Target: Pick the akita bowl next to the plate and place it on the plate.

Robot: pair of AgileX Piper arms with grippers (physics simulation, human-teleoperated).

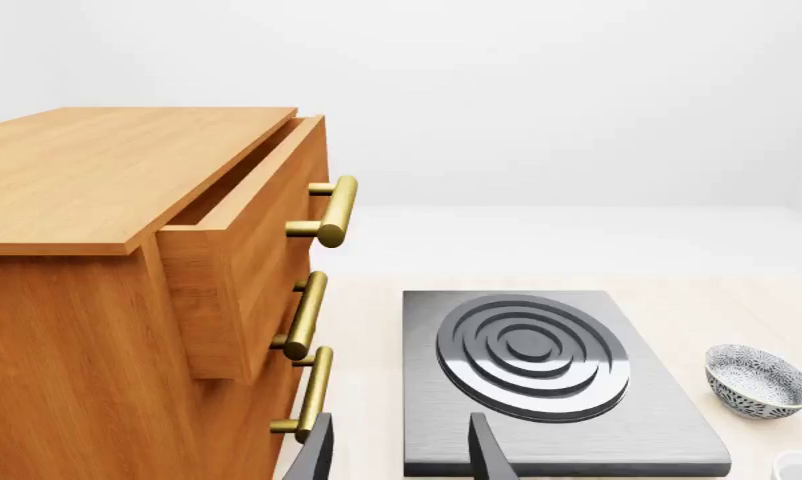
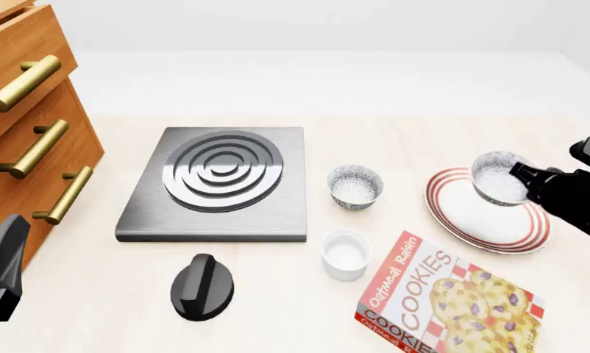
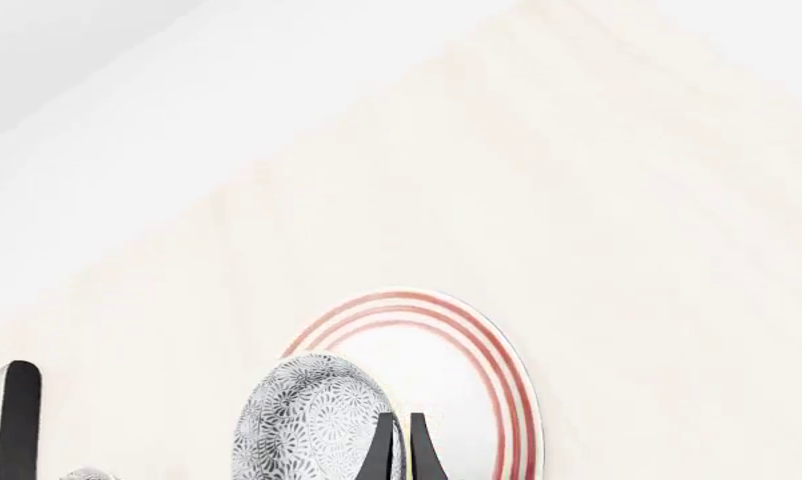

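One akita bowl (image 2: 498,179) is pinched in your right gripper (image 3: 401,440) over the plate (image 2: 471,217); lower it, then let go.

My right gripper (image 2: 516,176) holds the akita bowl (image 2: 497,177) over the plate (image 2: 486,220) at the table's right, with a second bowl (image 2: 355,185) left of the plate, a cup (image 2: 345,254) before it, and the stove (image 2: 218,184) further left.

Cabinet (image 1: 94,230): warm wood grain, satin; handles (image 1: 332,210) brushed brass metal. Hob plate (image 2: 221,184): brushed grey metal, rings glossier. Table (image 2: 275,309): pale matt wood. At 3 o'clock, plate (image 2: 471,217): smooth glazed white. Knob (image 2: 201,287): matt black plastic. Cookie box (image 2: 442,301): printed cardboard.
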